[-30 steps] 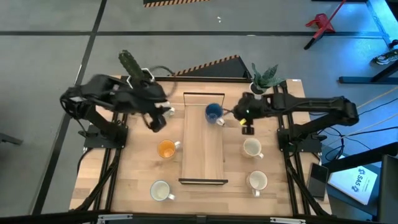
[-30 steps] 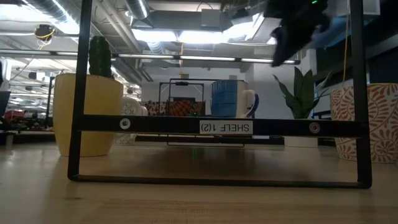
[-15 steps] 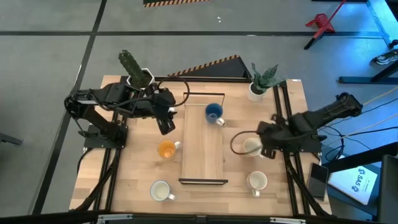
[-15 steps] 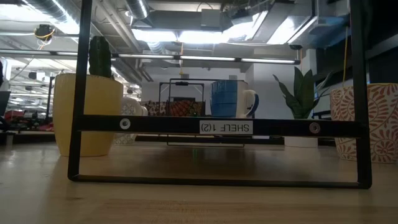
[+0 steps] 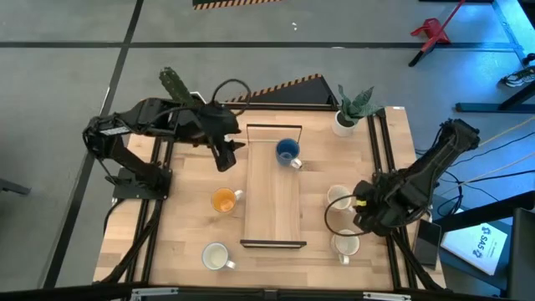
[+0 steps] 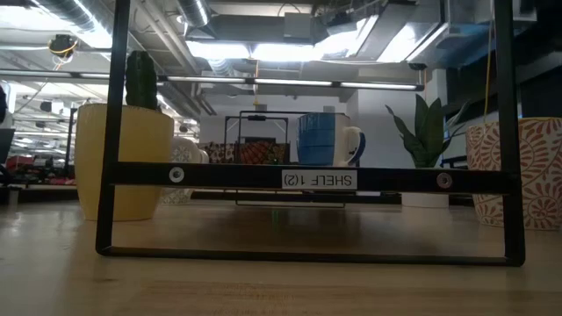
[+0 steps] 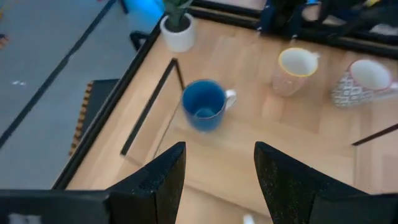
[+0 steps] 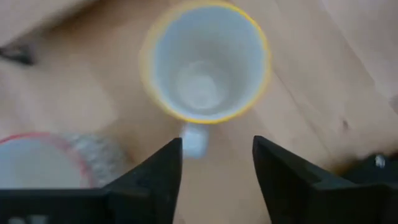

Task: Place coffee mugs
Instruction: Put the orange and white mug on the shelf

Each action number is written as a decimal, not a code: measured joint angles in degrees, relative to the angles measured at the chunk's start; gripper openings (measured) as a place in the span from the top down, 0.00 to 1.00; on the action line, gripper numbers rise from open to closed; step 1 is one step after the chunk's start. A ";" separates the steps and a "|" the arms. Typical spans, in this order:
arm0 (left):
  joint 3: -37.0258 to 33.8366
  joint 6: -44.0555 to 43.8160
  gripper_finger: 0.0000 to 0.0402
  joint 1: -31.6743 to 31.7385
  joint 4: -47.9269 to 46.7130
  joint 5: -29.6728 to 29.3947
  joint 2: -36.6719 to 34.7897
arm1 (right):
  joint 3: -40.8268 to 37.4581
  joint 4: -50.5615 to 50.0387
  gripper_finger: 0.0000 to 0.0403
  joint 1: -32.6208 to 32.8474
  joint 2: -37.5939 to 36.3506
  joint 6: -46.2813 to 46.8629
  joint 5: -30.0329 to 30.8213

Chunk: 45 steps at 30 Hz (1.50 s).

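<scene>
A blue mug (image 5: 287, 151) (image 7: 204, 106) (image 6: 320, 139) stands upright on the far end of the wooden shelf board (image 5: 272, 209). My left gripper (image 5: 224, 155) (image 7: 217, 177) hovers open over the shelf's far-left corner, short of the blue mug. My right gripper (image 5: 362, 213) (image 8: 214, 177) hangs open above a white yellow-rimmed mug (image 8: 205, 62) (image 5: 337, 199) on the table's right side, its fingers either side of the handle (image 8: 194, 142) and clear of it. A patterned red-rimmed mug (image 5: 345, 243) (image 8: 37, 162) stands nearer. An orange mug (image 5: 224, 201) and a cream mug (image 5: 216, 256) stand left of the shelf.
A cactus pot (image 5: 177, 90) stands at the far left and a leafy plant pot (image 5: 347, 117) at the far right. The black frame of the shelf (image 6: 307, 178) rises at both ends of the board. Bare tabletop lies between the mugs and the near edge.
My right gripper has swung from beside the blue mug toward the table's near right, sinking and rolling about, and now hangs over the yellow-rimmed mug. My left gripper has shifted a little toward the shelf's far-left corner. The mugs have stayed put.
</scene>
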 joint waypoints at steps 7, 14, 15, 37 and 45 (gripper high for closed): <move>0.00 2.52 0.54 2.67 2.83 5.33 0.00 | -3.96 2.26 0.46 -0.05 0.01 7.46 5.93; 0.00 4.12 0.54 4.90 3.63 6.37 0.00 | -4.00 0.19 0.48 -0.01 0.21 7.52 4.65; 0.00 4.28 0.54 5.01 3.64 6.37 0.00 | -4.00 0.36 0.49 0.12 0.21 6.15 4.22; -7.59 5.35 0.54 5.22 11.69 10.75 -0.66 | -12.35 14.09 0.49 9.33 0.29 2.02 7.41; -11.65 5.21 0.54 5.22 15.97 10.79 -0.48 | -14.36 14.60 0.49 9.33 0.42 1.76 8.48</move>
